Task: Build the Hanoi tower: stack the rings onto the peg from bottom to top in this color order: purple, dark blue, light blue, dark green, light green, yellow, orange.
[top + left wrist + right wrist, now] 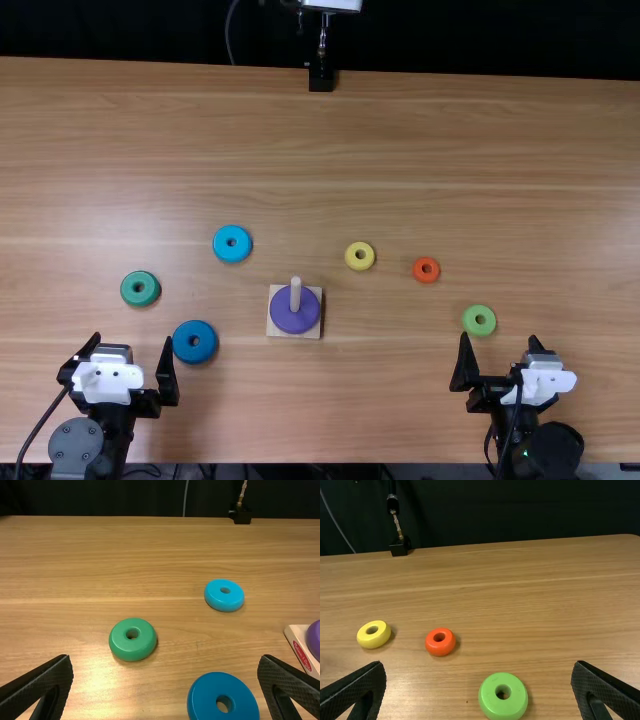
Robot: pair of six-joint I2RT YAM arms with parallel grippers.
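In the top view the left gripper stands open at the near left, and the right gripper is open at the near right. The purple ring lies around the peg on its square base. Flat on the table are the dark blue ring, light blue ring, dark green ring, light green ring, yellow ring and orange ring. The left gripper has the dark blue ring near it; beyond the right gripper is the light green ring.
A black-footed stand is at the table's far edge, with a thin cable beside it. The wooden table stretches out beyond the rings, and another cable runs beside the left arm.
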